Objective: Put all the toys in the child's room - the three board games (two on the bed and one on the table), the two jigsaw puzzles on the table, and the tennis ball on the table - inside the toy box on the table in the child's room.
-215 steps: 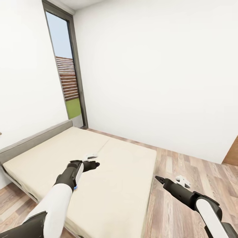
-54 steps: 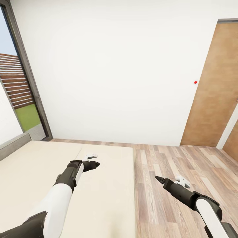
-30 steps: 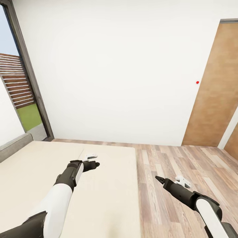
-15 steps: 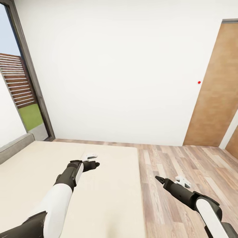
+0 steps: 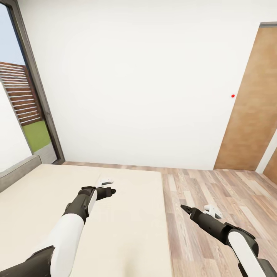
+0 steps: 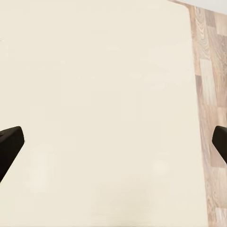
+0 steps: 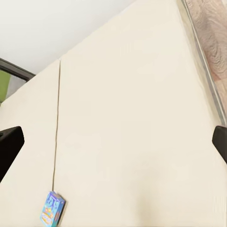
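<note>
1. The left pincer (image 5: 109,185) hovers over the bed (image 5: 127,231), its tips spread wide at the two edges of the left wrist view, released and grasping nothing. Below it lies only bare beige mattress, with floor boards (image 6: 208,94) along one side.

2. The right pincer (image 5: 184,208) hangs out over the wooden floor (image 5: 215,200) just right of the bed's edge. Its tips also stand far apart in the right wrist view, released and empty.

3. Over the last second the whole head picture slides a little: the door (image 5: 250,115) and the red dot (image 5: 233,95) on the wall drift right, while both arms keep the same pose. That reads as the base or head turning, not as any object moving. Seven seconds ago the view faced the window (image 5: 23,96) and headboard much more squarely.

4. One board game (image 7: 52,209), a small, mostly blue printed box, lies flat on the mattress beside its centre seam in the right wrist view; its print is too small to read, so I would not say which game it is.

5. For the task, this looks like a searching or repositioning step: nothing is picked up yet, and the base likely has to line up on that box before either pincer can reach it.
</note>
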You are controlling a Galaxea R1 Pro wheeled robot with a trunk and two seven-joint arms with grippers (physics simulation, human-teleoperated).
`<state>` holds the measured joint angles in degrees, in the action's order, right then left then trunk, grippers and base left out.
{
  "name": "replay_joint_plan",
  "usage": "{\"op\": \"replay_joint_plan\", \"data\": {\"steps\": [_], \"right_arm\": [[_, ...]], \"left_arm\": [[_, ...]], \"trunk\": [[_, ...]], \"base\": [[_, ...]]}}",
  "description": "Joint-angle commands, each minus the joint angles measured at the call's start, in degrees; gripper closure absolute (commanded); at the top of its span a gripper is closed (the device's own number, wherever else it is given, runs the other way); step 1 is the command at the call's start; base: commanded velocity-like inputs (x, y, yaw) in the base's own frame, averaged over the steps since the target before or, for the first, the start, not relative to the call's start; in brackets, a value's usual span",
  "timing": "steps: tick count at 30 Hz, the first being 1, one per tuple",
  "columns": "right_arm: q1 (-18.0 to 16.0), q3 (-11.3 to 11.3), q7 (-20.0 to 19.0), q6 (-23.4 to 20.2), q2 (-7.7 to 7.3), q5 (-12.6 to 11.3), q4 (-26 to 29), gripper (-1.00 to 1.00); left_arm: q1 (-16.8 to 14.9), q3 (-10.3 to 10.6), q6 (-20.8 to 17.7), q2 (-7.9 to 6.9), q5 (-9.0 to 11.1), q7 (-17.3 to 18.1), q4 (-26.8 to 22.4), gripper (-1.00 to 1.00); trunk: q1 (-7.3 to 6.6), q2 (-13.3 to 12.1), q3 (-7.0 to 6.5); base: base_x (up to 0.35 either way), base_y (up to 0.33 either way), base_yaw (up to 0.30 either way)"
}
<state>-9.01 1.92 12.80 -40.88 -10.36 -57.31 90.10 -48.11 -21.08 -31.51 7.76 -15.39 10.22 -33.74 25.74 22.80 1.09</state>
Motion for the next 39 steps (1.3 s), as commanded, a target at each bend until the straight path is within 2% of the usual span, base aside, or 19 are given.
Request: {"op": "replay_joint_plan", "data": {"steps": [1,39], "right_arm": [[-0.1,0.0,0.5,-0.2,-0.01,-0.6,0.1,-1.00],[-0.1,0.0,0.5,-0.2,-0.01,-0.6,0.1,-1.00]], "left_arm": [[-0.1,-0.5,-0.2,0.08,-0.6,0.5,-0.1,-1.00],[-0.1,-0.5,-0.2,0.10,-0.6,0.5,-0.1,-1.00]], "trunk": [[0.04,0.1,0.12],[0.04,0.1,0.12]], "base": [[0.000,0.105,0.000],[0.018,0.052,-0.024]]}}
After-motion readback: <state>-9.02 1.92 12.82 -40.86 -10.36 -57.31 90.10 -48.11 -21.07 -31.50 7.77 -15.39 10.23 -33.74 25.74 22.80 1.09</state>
